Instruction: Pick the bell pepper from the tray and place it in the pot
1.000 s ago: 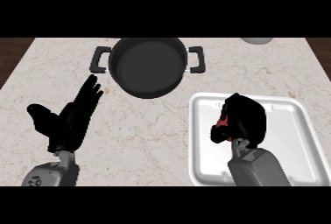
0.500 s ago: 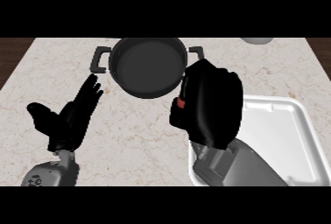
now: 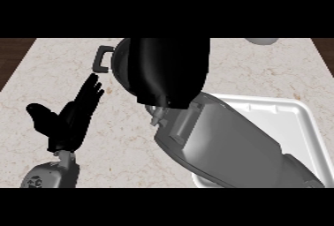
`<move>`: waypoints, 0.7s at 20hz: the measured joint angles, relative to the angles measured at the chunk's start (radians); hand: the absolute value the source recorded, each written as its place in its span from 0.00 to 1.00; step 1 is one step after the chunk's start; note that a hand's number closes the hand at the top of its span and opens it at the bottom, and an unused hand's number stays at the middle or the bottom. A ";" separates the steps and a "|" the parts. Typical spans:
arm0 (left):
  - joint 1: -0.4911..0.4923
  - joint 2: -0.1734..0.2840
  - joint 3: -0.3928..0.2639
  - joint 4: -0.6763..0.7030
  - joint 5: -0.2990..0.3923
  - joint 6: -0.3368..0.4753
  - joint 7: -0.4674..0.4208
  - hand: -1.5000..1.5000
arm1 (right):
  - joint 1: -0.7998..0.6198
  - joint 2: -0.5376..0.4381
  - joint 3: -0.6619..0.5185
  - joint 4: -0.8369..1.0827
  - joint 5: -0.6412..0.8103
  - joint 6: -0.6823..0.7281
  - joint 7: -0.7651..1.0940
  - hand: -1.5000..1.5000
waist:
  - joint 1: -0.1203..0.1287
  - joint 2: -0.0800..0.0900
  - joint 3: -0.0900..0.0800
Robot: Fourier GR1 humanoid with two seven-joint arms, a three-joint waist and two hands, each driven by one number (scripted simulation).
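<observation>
My right hand (image 3: 166,70) hangs over the black pot (image 3: 101,59) at the back of the counter and hides nearly all of it; only the pot's left handle and the left part of its rim and wall show. Seen from its back, the hand is curled downward. The bell pepper is hidden beneath it and shows nowhere. My grey right forearm (image 3: 228,145) slants up from the lower right across the white tray (image 3: 306,119), whose far and right rims, part of the floor and a bit of the near left corner are all that show. My left hand (image 3: 72,117) rests open at the left, fingers up, on the counter side of the pot.
A grey round object (image 3: 263,40) peeks in at the counter's back edge, right of the pot. The marble counter (image 3: 124,145) ends at the left against dark wood floor (image 3: 13,57).
My right hand, with the red pepper in it, rose from the tray and swung left and back until it hangs over the pot. It now hides the pepper. The left hand stayed still.
</observation>
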 measured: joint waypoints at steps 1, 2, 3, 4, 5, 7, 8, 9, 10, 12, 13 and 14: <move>0.001 -0.003 -0.002 0.001 0.001 -0.001 0.000 0.50 | -0.028 0.000 -0.013 0.038 -0.012 -0.009 -0.003 1.00 | 0.002 0.001 0.000; -0.002 0.001 0.003 0.000 0.006 -0.005 0.001 0.50 | -0.062 0.000 -0.035 0.076 -0.028 -0.014 -0.007 1.00 | 0.005 0.002 0.000; 0.001 -0.002 -0.004 -0.007 0.002 -0.003 0.003 0.50 | -0.089 0.001 -0.053 0.116 -0.038 -0.024 -0.010 1.00 | 0.009 0.002 0.000; 0.004 -0.005 -0.008 -0.001 -0.004 -0.002 -0.006 0.50 | -0.110 0.001 -0.068 0.156 -0.047 -0.034 -0.014 1.00 | 0.009 0.003 0.000; -0.002 -0.004 -0.005 -0.004 -0.001 -0.002 0.005 0.50 | -0.133 0.002 -0.093 0.193 -0.056 -0.042 -0.021 1.00 | 0.010 0.004 0.000; 0.012 0.002 -0.002 -0.010 0.002 -0.009 -0.001 0.50 | -0.158 0.002 -0.116 0.268 -0.065 -0.068 -0.031 1.00 | 0.011 0.005 0.000; 0.012 -0.003 -0.005 -0.007 -0.001 -0.007 -0.009 0.50 | -0.175 0.002 -0.122 0.304 -0.073 -0.081 -0.030 1.00 | 0.012 0.006 0.000; 0.005 -0.004 -0.008 -0.012 -0.004 -0.005 0.001 0.50 | -0.188 0.003 -0.129 0.350 -0.078 -0.096 -0.035 1.00 | 0.016 0.007 0.000; -0.007 -0.008 -0.006 -0.001 -0.007 0.000 -0.003 0.50 | -0.195 0.003 -0.141 0.396 -0.079 -0.114 -0.050 1.00 | 0.015 0.010 0.000; -0.011 -0.014 -0.011 0.001 -0.010 0.003 0.001 0.50 | -0.221 0.004 -0.160 0.475 -0.094 -0.144 -0.064 1.00 | 0.015 0.011 0.000; -0.015 -0.017 -0.015 0.000 -0.013 0.005 0.002 0.50 | -0.232 0.004 -0.168 0.514 -0.100 -0.161 -0.071 1.00 | 0.016 0.011 0.000; -0.017 -0.018 -0.017 -0.005 -0.013 0.005 0.010 0.50 | -0.238 0.004 -0.172 0.555 -0.108 -0.185 -0.081 1.00 | 0.020 0.012 0.000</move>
